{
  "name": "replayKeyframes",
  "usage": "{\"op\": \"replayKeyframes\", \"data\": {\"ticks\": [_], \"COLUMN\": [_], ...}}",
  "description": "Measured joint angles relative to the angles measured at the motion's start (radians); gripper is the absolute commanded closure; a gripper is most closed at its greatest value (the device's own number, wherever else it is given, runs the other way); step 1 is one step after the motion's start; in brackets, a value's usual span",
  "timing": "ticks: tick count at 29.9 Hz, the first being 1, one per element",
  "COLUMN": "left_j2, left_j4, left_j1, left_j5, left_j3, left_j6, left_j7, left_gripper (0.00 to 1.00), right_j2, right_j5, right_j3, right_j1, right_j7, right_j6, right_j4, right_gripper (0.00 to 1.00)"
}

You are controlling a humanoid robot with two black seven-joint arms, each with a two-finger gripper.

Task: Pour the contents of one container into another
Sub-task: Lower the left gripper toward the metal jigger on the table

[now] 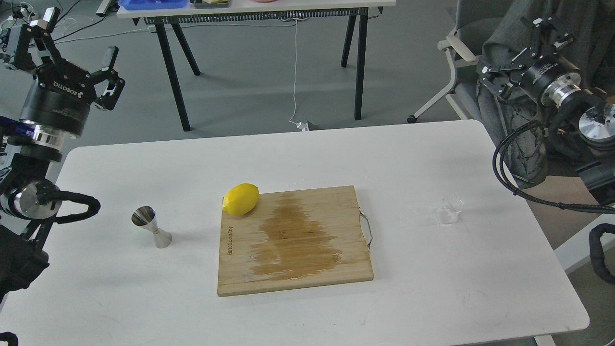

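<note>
A tiny clear glass cup (449,210) stands on the white table (432,269) at the right, apart from everything. A shiny steel hourglass jigger (151,227) stands upright at the left of the table. My left gripper (77,41) hangs open and empty, high above the table's far left corner, well back from the jigger. Off the table's far right edge my right gripper (521,48) is raised, its fingers spread open and empty, far above and behind the glass cup.
A wooden cutting board (294,240) with a wet stain and a metal handle lies mid-table, between the two containers. A yellow lemon (240,199) rests on its far left corner. A chair (461,77) and another table (259,14) stand behind.
</note>
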Motion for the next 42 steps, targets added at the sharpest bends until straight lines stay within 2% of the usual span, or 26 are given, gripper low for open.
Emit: {"op": "replayKeyframes", "data": {"ticks": [13,19,24,29,31,35,42], "left_j2": [0.001,0.077,0.147,0.211,0.223,0.258,0.403], "left_j4": [0.067,0.049,-0.038,-0.207,-0.25,-0.293,-0.435], "left_j1": [-0.008,-0.031,-0.051,-0.045,-0.035,0.028,0.248], "left_j5": [0.002,0.129,0.4,0.769,0.926,1.161,1.211], "left_j3": [0.015,0.01,0.008,0.013,0.015,0.016,0.017], "left_j6": [0.0,0.0,-0.001,-0.001,0.04,0.222,0.48], "left_j7": [0.0,0.0,0.0,0.0,0.0,0.0,0.0], "left_gripper": [0.0,0.0,0.0,0.0,0.0,0.0,0.0], "right_j2": [-0.016,-0.018,-0.019,-0.02,-0.021,-0.03,-0.045], "right_j5": [0.003,0.004,0.004,0.003,0.003,0.003,0.003], "right_j3": [0.018,0.019,0.019,0.022,0.022,0.024,0.026], "right_j1": [-0.002,-0.009,-0.024,-0.04,-0.047,-0.056,-0.064], "right_j7": [0.001,0.004,0.006,0.008,0.008,0.008,0.009], "right_j6": [0.0,0.0,0.0,0.0,0.0,0.0,0.0], "right_j4": [0.018,0.033,0.049,0.054,0.054,0.055,0.054], "right_gripper": [0.01,0.01,0.01,0.01,0.01,0.01,0.01]}}
